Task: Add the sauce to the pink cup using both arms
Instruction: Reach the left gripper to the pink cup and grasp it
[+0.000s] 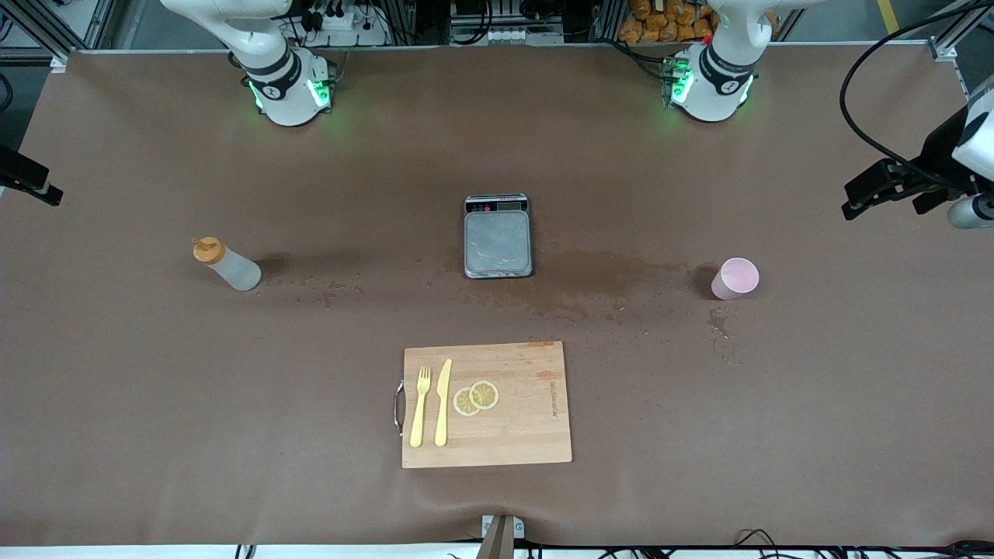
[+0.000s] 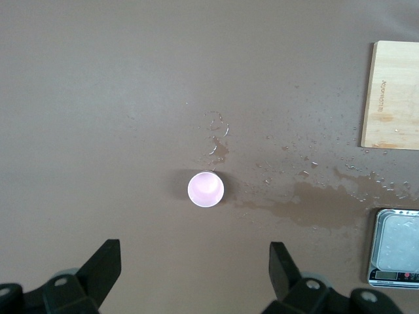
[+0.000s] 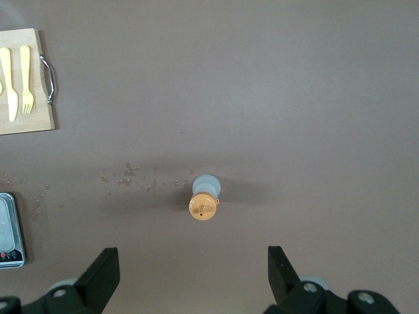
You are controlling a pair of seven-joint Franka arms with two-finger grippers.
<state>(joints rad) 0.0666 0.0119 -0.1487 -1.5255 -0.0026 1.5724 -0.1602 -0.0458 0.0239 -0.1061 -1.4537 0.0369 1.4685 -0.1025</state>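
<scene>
The sauce bottle (image 1: 227, 265), whitish with an orange cap, stands upright toward the right arm's end of the table. The right wrist view shows it from above (image 3: 205, 196). The pink cup (image 1: 734, 278) stands upright and empty toward the left arm's end; it also shows in the left wrist view (image 2: 205, 189). My left gripper (image 2: 195, 261) is open and empty, high over the table by the cup, and shows at the front view's edge (image 1: 881, 203). My right gripper (image 3: 193, 265) is open and empty, high over the table by the bottle, and shows at the front view's other edge (image 1: 35, 185).
A grey scale (image 1: 498, 241) sits mid-table between bottle and cup. A wooden cutting board (image 1: 528, 419) lies nearer the front camera, with a yellow fork (image 1: 420, 405), a knife (image 1: 443, 402) and lemon slices (image 1: 476, 397) on it. Wet patches (image 1: 613, 283) spread between scale and cup.
</scene>
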